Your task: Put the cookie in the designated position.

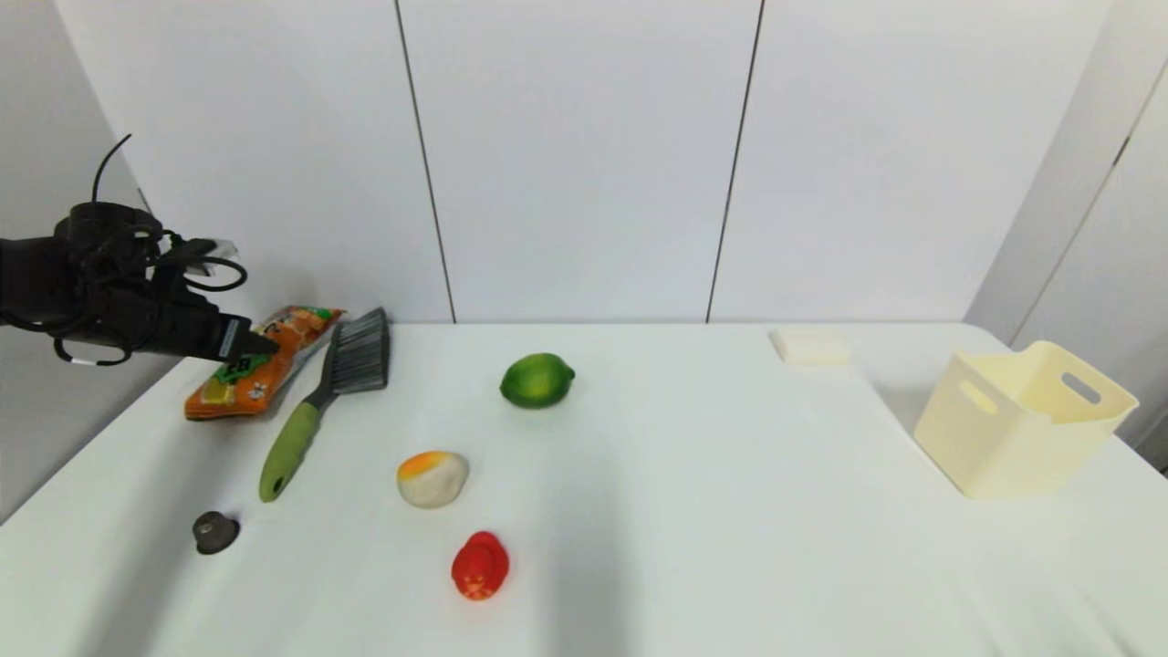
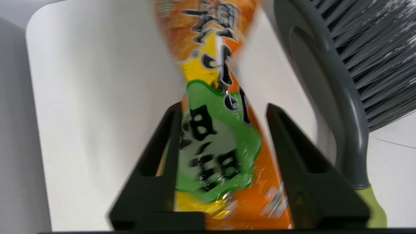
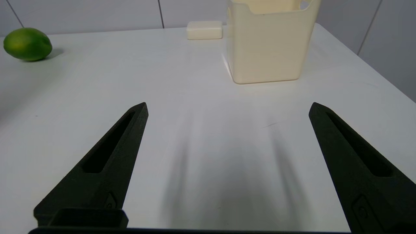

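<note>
At the far-left corner of the counter (image 1: pixel 693 474), roughly ten o'clock from its centre, the cookie (image 1: pixel 260 363) is tilted up off the surface beside the brush (image 1: pixel 330 394), whose bristle head is just next to the bag's far end.

Handling assessment: the cookie is a long crinkly foil bag, judged light, soft and compliant, with a glossy skin likely to slip and crumple under pressure. Contents are probably brittle, so a hard squeeze is inadvisable. The narrow width across the middle, at the green badge, is the sensible place to take hold; the sealed ends would fold.

Position relative to the left end effector (image 2: pixel 222 112): the left wrist view shows the bag running lengthwise between the two fingers (image 2: pixel 159 156), one to each side of the green badge. The fingers sit close against the bag's edges; the film appears pinched inward beyond them, but whether they are truly clamped or merely straddling cannot be told. The brush handle lies just outside one finger, close enough to be fouled on a lift.

The right end effector (image 3: pixel 227 109) is idle, fingers spread wide over bare counter, at about three o'clock, with the cream basket (image 3: pixel 265 39), pad (image 3: pixel 204 30) and lime (image 3: pixel 27 44) beyond it.

Bare surface mid-counter remains available for the designated position.
</note>
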`<state>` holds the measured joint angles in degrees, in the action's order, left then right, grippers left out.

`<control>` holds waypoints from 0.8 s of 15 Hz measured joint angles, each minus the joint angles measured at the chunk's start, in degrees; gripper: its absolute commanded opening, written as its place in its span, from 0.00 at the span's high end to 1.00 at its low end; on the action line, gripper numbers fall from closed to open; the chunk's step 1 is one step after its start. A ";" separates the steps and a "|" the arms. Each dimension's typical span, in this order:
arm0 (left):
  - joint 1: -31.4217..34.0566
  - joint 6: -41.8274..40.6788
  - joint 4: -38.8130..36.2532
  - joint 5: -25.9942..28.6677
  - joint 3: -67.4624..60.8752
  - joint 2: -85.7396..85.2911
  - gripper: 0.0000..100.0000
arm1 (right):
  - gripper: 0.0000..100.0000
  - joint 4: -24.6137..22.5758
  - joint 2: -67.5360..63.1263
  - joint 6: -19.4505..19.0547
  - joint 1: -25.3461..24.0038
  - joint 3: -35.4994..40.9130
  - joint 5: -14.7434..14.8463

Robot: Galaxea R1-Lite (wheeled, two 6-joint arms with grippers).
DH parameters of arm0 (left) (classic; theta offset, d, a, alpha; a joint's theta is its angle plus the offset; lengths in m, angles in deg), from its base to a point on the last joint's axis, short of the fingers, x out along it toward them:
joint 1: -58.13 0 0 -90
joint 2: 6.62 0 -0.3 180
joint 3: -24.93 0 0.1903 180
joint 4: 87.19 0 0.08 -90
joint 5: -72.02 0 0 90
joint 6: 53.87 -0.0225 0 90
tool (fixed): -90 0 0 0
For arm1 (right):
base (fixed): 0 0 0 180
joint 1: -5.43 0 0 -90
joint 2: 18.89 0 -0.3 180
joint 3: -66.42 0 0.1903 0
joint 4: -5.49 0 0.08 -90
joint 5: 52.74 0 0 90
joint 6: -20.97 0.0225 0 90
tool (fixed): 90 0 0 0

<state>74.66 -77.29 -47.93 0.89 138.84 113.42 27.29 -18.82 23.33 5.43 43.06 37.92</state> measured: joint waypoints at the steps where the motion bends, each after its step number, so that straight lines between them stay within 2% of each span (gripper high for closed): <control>1: 0.00 0.00 0.00 0.01 0.00 -0.02 0.00 | 0.00 -0.01 0.00 0.02 0.00 0.00 0.00; 5: -0.20 -0.45 2.38 0.06 -0.02 -2.07 0.00 | 0.00 0.00 0.00 -0.02 0.00 0.00 0.00; 9: -2.07 -0.56 11.47 0.09 -1.29 -8.90 0.00 | 0.00 -0.01 0.00 0.00 0.00 0.00 0.00; 12: -4.13 -0.04 13.98 -0.09 -7.13 -17.29 0.00 | 0.00 0.00 0.00 0.02 0.00 0.00 0.05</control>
<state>70.53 -77.33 -33.95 0.81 131.71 96.13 27.29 -18.82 23.36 5.43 43.06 37.97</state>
